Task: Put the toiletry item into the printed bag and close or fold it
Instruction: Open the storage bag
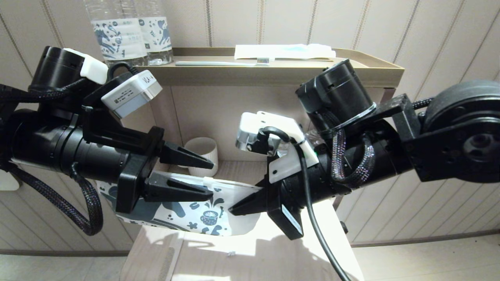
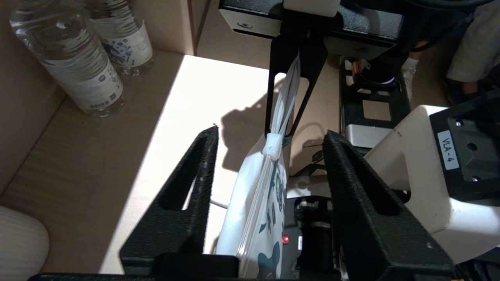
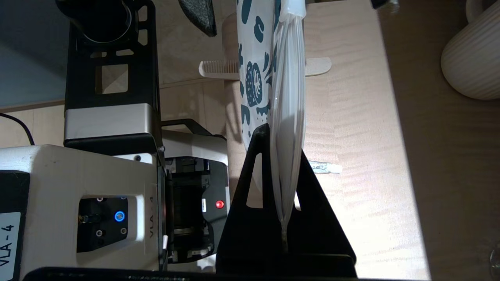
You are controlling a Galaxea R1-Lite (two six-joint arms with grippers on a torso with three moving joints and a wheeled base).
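Note:
The printed bag (image 1: pixel 203 214) hangs edge-up above the low table, white with blue doodles. My right gripper (image 1: pixel 233 210) is shut on the bag's right end, its black fingers (image 3: pixel 254 187) pinching the zip edge. My left gripper (image 1: pixel 211 178) is open and straddles the bag's top edge without touching it. The white zip slider (image 2: pixel 272 146) sits level with the tips of the left fingers (image 2: pixel 195 175), between them. In the right wrist view a cream comb (image 3: pixel 218 68) and a small white tube (image 3: pixel 326 168) lie on the table under the bag (image 3: pixel 254 78). What the bag holds is hidden.
A ribbed white cup (image 1: pixel 203 156) stands behind the bag. Two water bottles (image 1: pixel 129 35), a toothbrush (image 1: pixel 222 63) and a flat white packet (image 1: pixel 285 50) sit on the upper tray shelf (image 1: pixel 383 72). The table's front edge (image 1: pixel 250 265) lies below the grippers.

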